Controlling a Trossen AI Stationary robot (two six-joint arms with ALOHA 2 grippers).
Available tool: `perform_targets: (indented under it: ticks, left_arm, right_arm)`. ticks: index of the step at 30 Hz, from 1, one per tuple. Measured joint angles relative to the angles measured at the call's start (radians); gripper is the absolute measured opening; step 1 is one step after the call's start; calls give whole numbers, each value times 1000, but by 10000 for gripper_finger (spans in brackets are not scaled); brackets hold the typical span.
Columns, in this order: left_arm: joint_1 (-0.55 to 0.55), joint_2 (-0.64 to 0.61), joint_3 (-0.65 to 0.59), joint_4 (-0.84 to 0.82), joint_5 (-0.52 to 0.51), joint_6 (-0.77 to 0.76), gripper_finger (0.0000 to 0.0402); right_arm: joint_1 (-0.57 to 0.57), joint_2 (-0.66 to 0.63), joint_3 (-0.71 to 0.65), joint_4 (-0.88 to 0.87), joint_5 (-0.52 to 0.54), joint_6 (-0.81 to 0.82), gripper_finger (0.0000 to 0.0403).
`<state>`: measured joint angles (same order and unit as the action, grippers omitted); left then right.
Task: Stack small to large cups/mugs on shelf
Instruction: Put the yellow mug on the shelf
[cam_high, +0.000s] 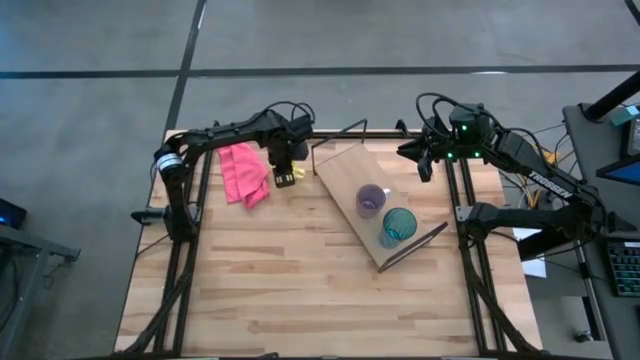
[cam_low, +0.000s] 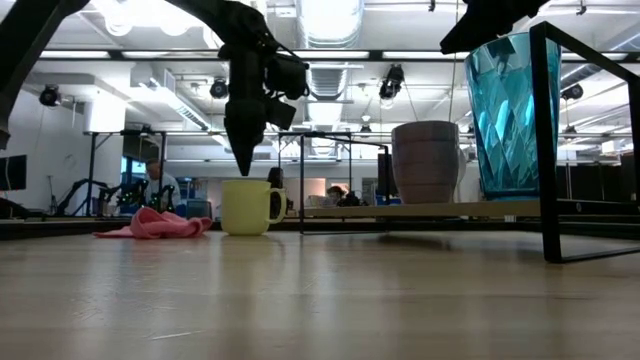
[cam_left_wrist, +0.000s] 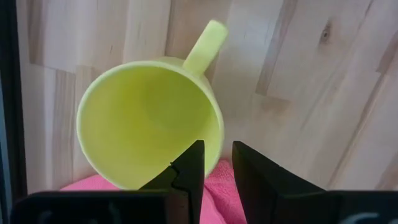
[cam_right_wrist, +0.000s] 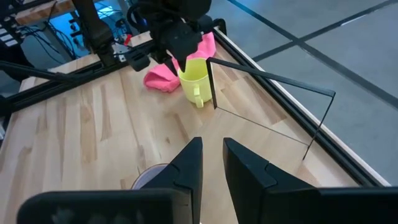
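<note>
The left claw (cam_left_wrist: 216, 163) hangs point-down just over the yellow mug (cam_left_wrist: 149, 121), its two dark fingers drawn nearly together with only a thin slit between them and nothing in them; in the left wrist view their tips sit above the mug's rim, on the side away from the handle. The mug stands upright on the bench (cam_high: 260, 290), right under the claw, and the pink cloth (cam_high: 244, 171) lies crumpled just beside it, partly beneath the fingers. On the claw's other side the thin black wire frame of the shelf (cam_high: 345, 170) rises close by — an upright post of it stands just next to the mug in the right wrist view. Farther out along the shelf board stand the purple mug (cam_high: 371, 200) and, beyond it, the translucent teal cup (cam_high: 398, 225), both upright and near one another; in the low view the purple mug shows on the board beside the teal cup. The right claw (cam_high: 424, 160) waits well apart from the left, over the far edge of the shelf, its fingers likewise almost closed and empty. White lettering runs along the right arm's link and reads TROSSEN — no other writing can be made out.
</note>
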<state>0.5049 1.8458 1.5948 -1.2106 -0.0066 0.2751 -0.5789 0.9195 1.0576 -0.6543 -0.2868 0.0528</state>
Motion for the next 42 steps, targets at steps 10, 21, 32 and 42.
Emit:
perform_targets:
  ticks: [10, 21, 32, 42]
  left_arm:
    - [2, 0, -35, 38, 6, 20, 68]
    - [2, 0, -122, 110, 9, 21, 68]
    - [0, 0, -119, 141, 4, 19, 5]
    - [-35, -16, -39, 8, -1, -104, 1]
  right_arm:
    - [0, 0, 0, 0, 0, 13, 59]
    - [0, 0, 0, 0, 0, 19, 59]
    - [0, 0, -2, 0, 0, 19, 59]
    - [0, 0, -13, 0, 0, 18, 59]
